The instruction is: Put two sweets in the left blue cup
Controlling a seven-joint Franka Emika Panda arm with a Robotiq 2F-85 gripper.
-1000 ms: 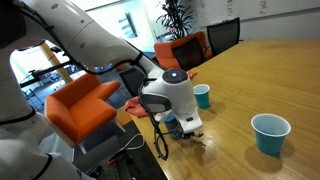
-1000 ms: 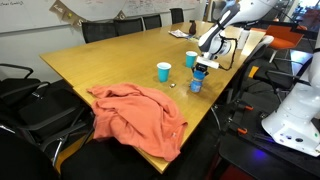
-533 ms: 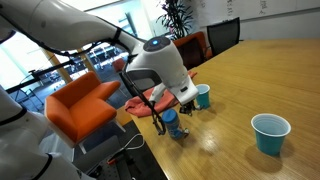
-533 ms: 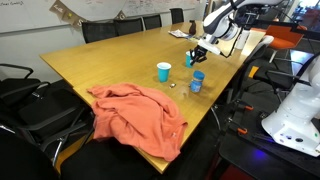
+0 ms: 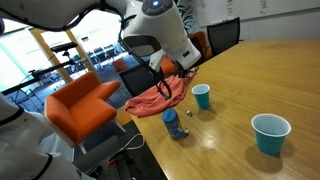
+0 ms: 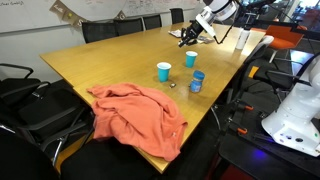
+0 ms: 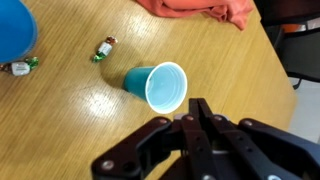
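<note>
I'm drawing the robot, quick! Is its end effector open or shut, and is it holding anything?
End effector: shut, and a small wrapped sweet is held between its fingertips.

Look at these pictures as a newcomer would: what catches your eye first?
The big orange cloth draped over the corner of the table stands out first. Next comes the gripper, fingers together, hanging over the table near the small teal cup, with two wrapped sweets lying beside it.
</note>
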